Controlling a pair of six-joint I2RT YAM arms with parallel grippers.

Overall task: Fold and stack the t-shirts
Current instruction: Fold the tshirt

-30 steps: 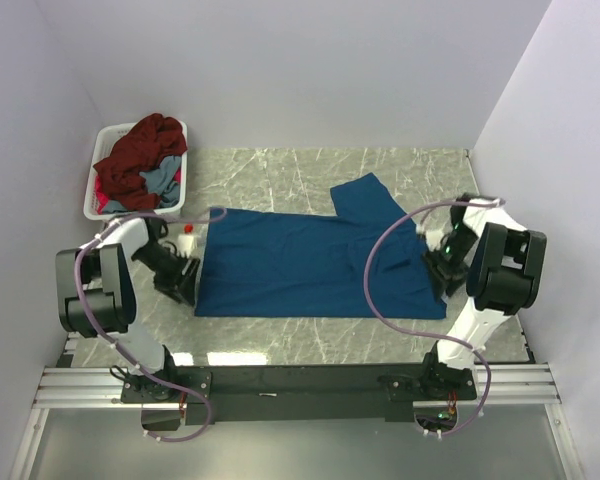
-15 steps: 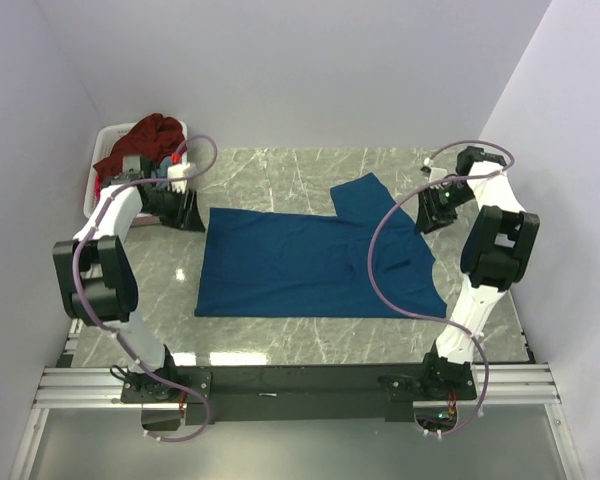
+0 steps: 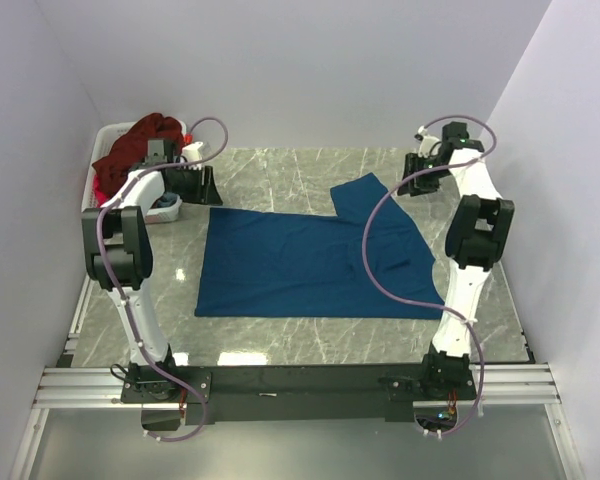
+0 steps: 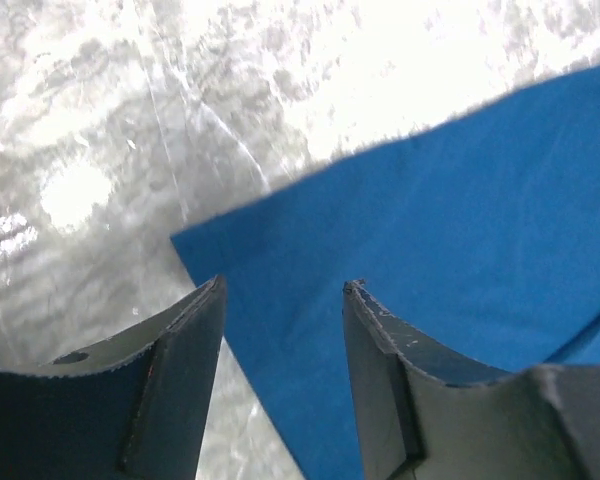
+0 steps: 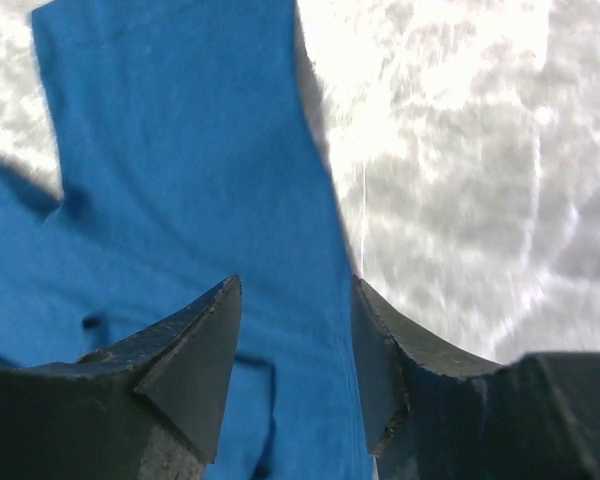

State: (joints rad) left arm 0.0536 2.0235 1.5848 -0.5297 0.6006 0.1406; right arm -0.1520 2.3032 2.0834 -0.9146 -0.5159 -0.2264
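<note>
A deep blue t-shirt point(image 3: 310, 265) lies spread flat on the marble table, with one sleeve pointing to the far side point(image 3: 365, 198). My left gripper point(image 3: 205, 187) is open and empty over the shirt's far left corner; in the left wrist view that corner point(image 4: 280, 250) lies just ahead and to the left of the left fingertip, outside the gap of the gripper point(image 4: 283, 290). My right gripper point(image 3: 412, 175) is open and empty just beyond the far sleeve; in the right wrist view the sleeve's edge point(image 5: 280, 200) lies under the gap of the gripper point(image 5: 295, 285). A dark maroon t-shirt point(image 3: 140, 150) is heaped in the basket.
The white plastic basket point(image 3: 108, 131) stands at the far left corner, right behind my left arm. Walls close the table on the left, the far side and the right. Purple cables loop over both arms.
Both arms have swung from the shirt's near side out to its far side. The left went to the far left corner by the basket, the right to the far sleeve. The shirt has not moved.
</note>
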